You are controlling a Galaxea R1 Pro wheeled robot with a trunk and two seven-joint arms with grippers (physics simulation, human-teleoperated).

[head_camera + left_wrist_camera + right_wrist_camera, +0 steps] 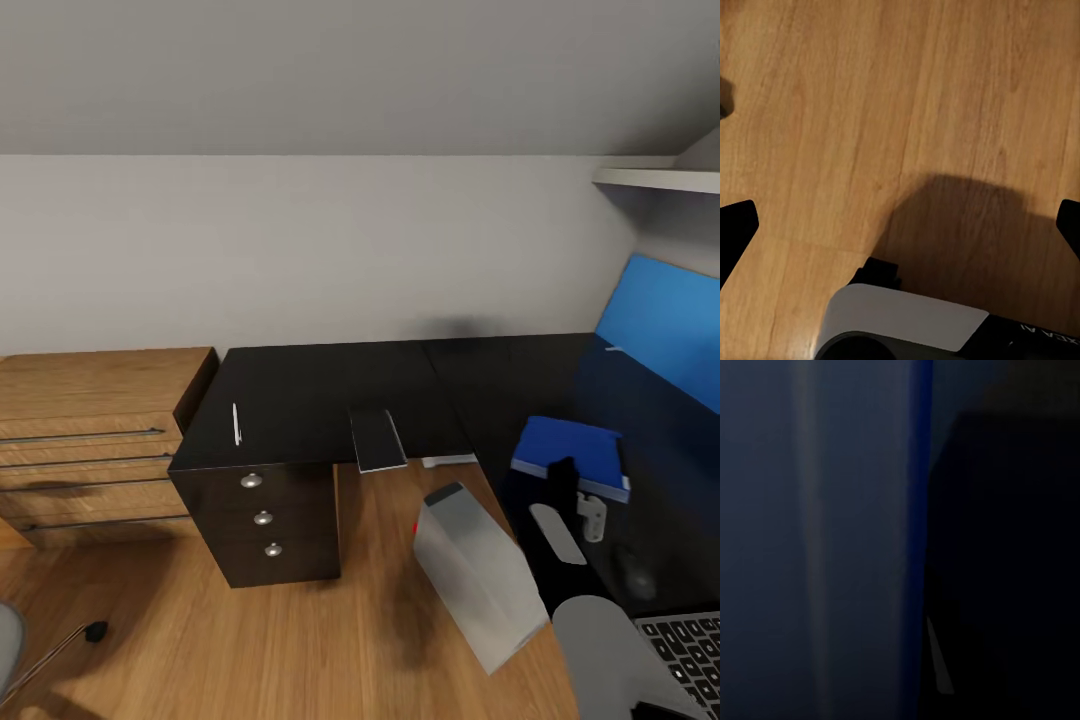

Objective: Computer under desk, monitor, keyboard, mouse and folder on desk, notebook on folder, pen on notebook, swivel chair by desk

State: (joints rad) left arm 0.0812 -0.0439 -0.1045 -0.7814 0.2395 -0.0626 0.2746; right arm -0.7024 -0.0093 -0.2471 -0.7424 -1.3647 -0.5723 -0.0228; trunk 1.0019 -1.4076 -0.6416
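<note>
Blue folder (572, 449), flat, pale-edged, on glossy black desk (300, 400)

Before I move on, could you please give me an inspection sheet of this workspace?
Surface: glossy black desk, L-shaped.
Job's things: pen on the desk above the drawers; notebook overhanging the desk's front edge; folder on the desk; keyboard partly in frame; computer tilted on the floor.
Clutter: small white item by the desk edge, unclear.
Grippers: left gripper open over the floor; right gripper at the folder's near edge, jaws not readable.
Cables: nothing seen.
Surroundings: wooden chest of drawers, blue back panel, wall shelf.
</note>
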